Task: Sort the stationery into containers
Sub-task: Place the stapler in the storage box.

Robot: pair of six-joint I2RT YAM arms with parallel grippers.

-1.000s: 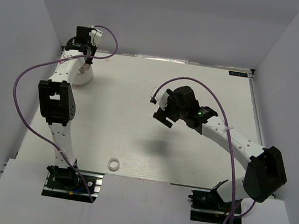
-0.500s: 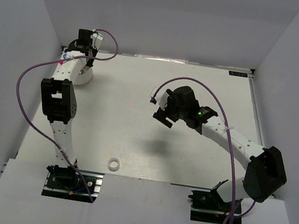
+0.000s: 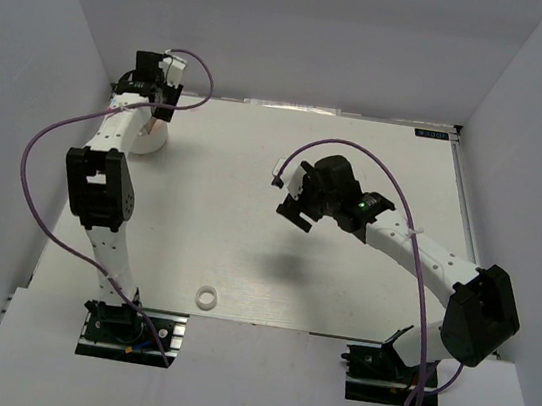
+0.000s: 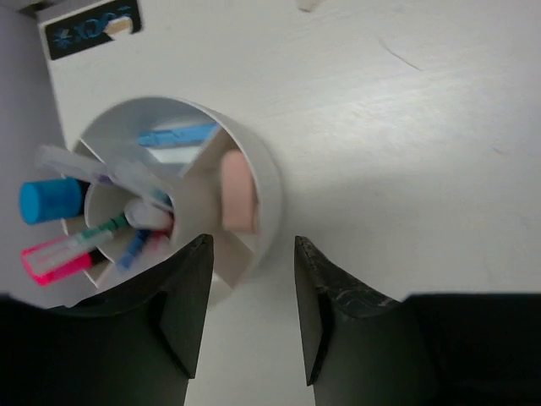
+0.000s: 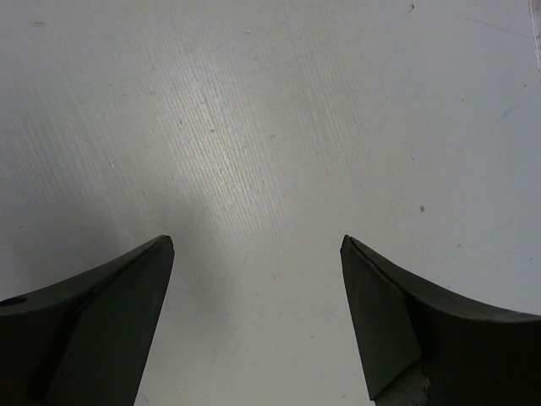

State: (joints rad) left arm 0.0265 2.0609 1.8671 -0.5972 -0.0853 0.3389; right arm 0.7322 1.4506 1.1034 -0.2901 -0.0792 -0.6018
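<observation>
The white round tub (image 3: 149, 139) stands at the far left of the table. In the left wrist view the tub (image 4: 269, 211) has dividers and holds a blue-capped marker (image 4: 49, 200), a pink-ended marker (image 4: 55, 258), a teal pen (image 4: 106, 227), a translucent blue tube (image 4: 177, 135) and a pink eraser-like piece (image 4: 237, 190). My left gripper (image 3: 153, 106) (image 4: 252, 241) hangs over the tub's near rim, open and empty. My right gripper (image 3: 293, 211) (image 5: 256, 241) is open and empty above bare table at the middle. The white tape ring (image 3: 205, 298) lies near the front edge.
White walls close in the table on the left, back and right. Purple cables loop from both arms. A black label (image 4: 91, 30) sits on the table's edge beyond the tub.
My left arm has shifted slightly above the tub, its elbow swinging a little left. My right arm and the tape ring have not moved.
</observation>
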